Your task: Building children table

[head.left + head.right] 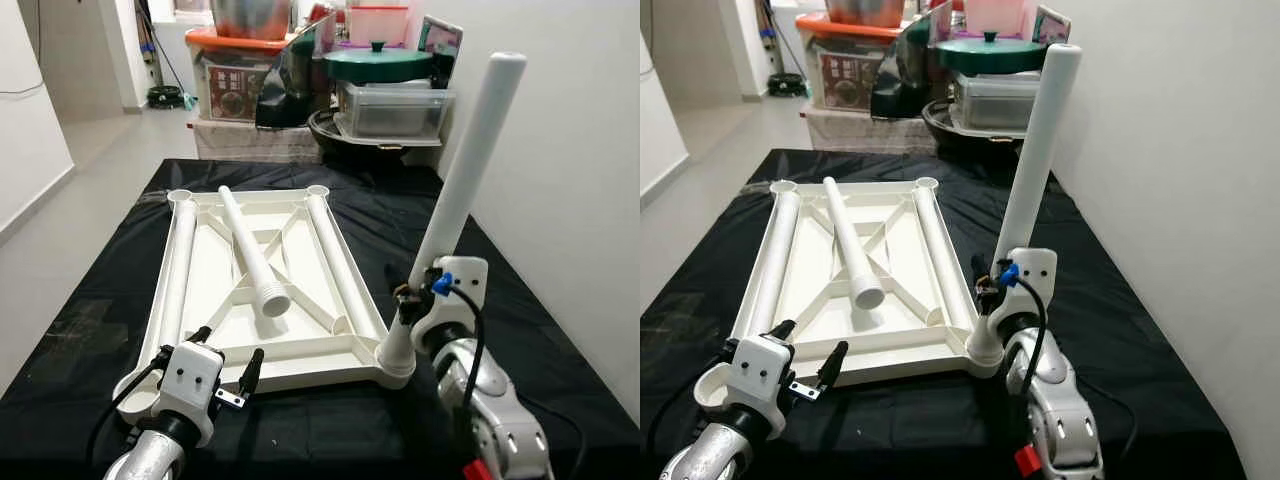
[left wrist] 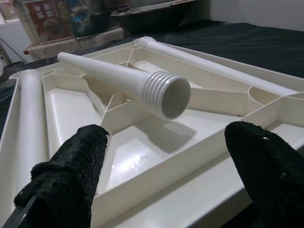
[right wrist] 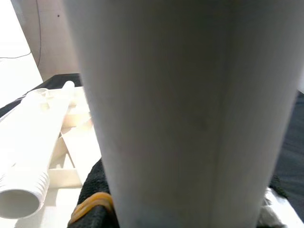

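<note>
I'm looking at a black cloth point(image 1: 540, 300) spread over the work surface, a plain white wall point(image 1: 570, 150) close along its right edge. Past the far end sit stacked plastic storage boxes point(image 1: 390, 108), a green lidded pot point(image 1: 378, 62) and an orange-lidded bin point(image 1: 235, 75). A pale tiled floor point(image 1: 90, 160) runs off on the left, evenly lit.

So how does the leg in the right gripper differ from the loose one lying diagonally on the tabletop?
The held leg stands nearly upright in the near right corner socket of the upturned tabletop, with the right gripper clamped low on it. The diagonal leg lies flat across the ribs, ungripped, its threaded open end exposed. Both are plain white tapered tubes.
</note>
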Available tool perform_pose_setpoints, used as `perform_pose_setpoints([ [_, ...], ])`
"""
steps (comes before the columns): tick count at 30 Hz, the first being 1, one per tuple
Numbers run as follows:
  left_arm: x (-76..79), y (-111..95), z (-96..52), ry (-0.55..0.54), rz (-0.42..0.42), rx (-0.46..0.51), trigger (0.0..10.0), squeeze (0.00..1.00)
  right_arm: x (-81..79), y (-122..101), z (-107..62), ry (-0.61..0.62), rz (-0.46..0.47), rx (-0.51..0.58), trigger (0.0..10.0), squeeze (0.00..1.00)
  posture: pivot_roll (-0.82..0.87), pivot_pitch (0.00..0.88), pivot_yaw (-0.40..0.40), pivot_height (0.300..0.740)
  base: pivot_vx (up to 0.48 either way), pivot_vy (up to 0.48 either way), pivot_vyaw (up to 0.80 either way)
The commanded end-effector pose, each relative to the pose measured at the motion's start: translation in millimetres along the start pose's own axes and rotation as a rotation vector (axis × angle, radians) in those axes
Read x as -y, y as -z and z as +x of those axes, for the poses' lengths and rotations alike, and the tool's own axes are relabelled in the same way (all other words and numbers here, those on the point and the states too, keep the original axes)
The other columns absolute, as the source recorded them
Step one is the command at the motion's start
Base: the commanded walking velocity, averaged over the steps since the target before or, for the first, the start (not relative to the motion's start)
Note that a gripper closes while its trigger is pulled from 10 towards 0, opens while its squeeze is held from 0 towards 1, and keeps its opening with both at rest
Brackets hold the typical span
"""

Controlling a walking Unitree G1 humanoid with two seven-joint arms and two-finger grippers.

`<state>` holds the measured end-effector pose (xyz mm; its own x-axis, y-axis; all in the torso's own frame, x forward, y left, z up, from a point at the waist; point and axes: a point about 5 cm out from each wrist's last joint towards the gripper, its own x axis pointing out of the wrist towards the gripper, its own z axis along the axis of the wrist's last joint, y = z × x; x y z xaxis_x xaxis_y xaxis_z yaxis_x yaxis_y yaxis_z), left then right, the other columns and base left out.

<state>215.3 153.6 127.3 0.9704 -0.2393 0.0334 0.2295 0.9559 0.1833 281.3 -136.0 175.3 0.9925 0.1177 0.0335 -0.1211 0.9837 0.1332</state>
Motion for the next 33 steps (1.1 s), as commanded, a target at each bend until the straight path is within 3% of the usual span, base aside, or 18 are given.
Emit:
perform_pose_setpoints([
  [1,0.7,2.1,1.0,0.011,0.009,-0.01,10.0,0.0,-1.2,9.4,-2.0,-0.025,0.035,-0.039,10.0,0.0,0.09,0.0,-0.072,0.74,0.0,0.0,0.0],
  [2,0.9,2.1,1.7,0.012,0.009,-0.01,10.0,0.0,-0.4,8.7,-1.6,-0.041,0.039,-0.036,10.0,1.0,0.09,0.0,-0.072,0.74,0.0,0.0,0.0],
  [5,1.4,1.8,2.7,0.014,0.008,-0.008,10.0,0.0,-0.1,6.6,2.7,-0.106,0.022,-0.052,10.0,1.0,0.09,0.0,-0.072,0.74,0.0,0.0,0.0],
  [6,1.5,1.8,2.7,0.015,0.007,-0.008,10.0,0.0,0.8,3.4,4.7,-0.159,0.019,-0.049,10.0,0.0,0.09,0.0,-0.073,0.74,0.0,0.0,0.0],
  [10,2.3,2.3,2.3,0.016,0.006,-0.009,10.0,0.0,6.3,-6.4,5.1,-0.319,0.008,-0.026,10.0,0.0,0.09,0.0,-0.073,0.74,0.0,0.0,0.0],
  [11,2.4,2.5,2.4,0.016,0.005,-0.009,10.0,0.0,9.8,-10.4,2.4,-0.413,-0.017,-0.017,6.0,0.0,0.1,0.0,-0.075,0.74,0.0,0.0,0.0],
  [12,2.5,2.6,2.6,0.017,0.004,-0.009,10.0,0.0,12.0,-13.0,0.1,-0.478,-0.036,-0.012,6.0,0.0,0.1,0.0,-0.075,0.74,0.0,0.0,0.0],
  [13,2.3,2.6,2.9,0.017,0.004,-0.009,10.0,0.0,15.3,-13.7,-0.7,-0.514,-0.044,-0.02,1.5,0.0,0.1,0.0,-0.075,0.74,0.0,0.0,0.0],
  [14,2.2,2.6,3.0,0.017,0.004,-0.009,10.0,0.0,17.7,-13.6,-1.0,-0.543,-0.059,-0.032,0.0,0.0,0.1,0.0,-0.075,0.74,0.0,0.0,0.0],
  [19,2.5,2.5,2.6,0.014,0.003,-0.008,10.0,0.0,29.0,-3.3,7.9,-0.427,-0.115,-0.076,0.0,0.0,0.1,0.0,-0.083,0.74,0.0,0.0,0.0],
  [21,2.5,2.3,2.3,0.012,0.002,-0.008,10.0,0.0,36.7,6.9,16.6,-0.163,-0.035,-0.098,0.0,0.0,0.11,0.0,-0.084,0.74,0.0,0.0,0.0],
  [22,2.5,2.3,2.3,0.012,0.002,-0.008,10.0,0.0,36.7,6.9,16.6,-0.163,-0.035,-0.098,0.0,0.0,0.11,0.0,-0.084,0.74,0.0,0.0,0.0],
  [26,1.8,2.3,1.9,0.013,0.003,-0.01,10.0,0.0,42.6,22.3,14.2,0.109,0.017,-0.142,0.0,0.0,0.1,0.0,-0.078,0.74,0.0,0.0,0.0],
  [28,2.3,2.0,2.3,0.019,0.005,-0.01,10.0,0.0,30.9,28.2,9.2,0.15,0.023,-0.141,0.0,0.0,0.11,0.0,-0.074,0.74,0.0,0.0,0.0],
  [29,1.9,1.9,3.0,0.023,0.006,-0.009,10.0,0.0,11.2,28.0,7.7,0.06,0.016,-0.135,0.0,0.0,0.1,0.0,-0.07,0.74,0.0,0.0,0.0],
  [30,1.9,1.9,3.0,0.023,0.006,-0.009,10.0,0.0,11.2,28.0,7.7,0.06,0.016,-0.135,0.0,0.0,0.1,0.0,-0.07,0.74,0.0,0.0,0.0],
  [31,1.6,2.0,3.2,0.023,0.007,-0.009,10.0,0.0,5.6,28.0,7.2,0.035,0.005,-0.139,10.0,0.0,0.1,0.0,-0.07,0.74,0.0,0.0,0.0],
  [33,1.9,2.4,3.9,0.028,0.007,-0.01,10.0,0.0,0.3,23.1,5.6,-0.049,0.01,-0.092,10.0,0.0,0.09,0.0,-0.067,0.74,0.0,0.0,0.0],
])
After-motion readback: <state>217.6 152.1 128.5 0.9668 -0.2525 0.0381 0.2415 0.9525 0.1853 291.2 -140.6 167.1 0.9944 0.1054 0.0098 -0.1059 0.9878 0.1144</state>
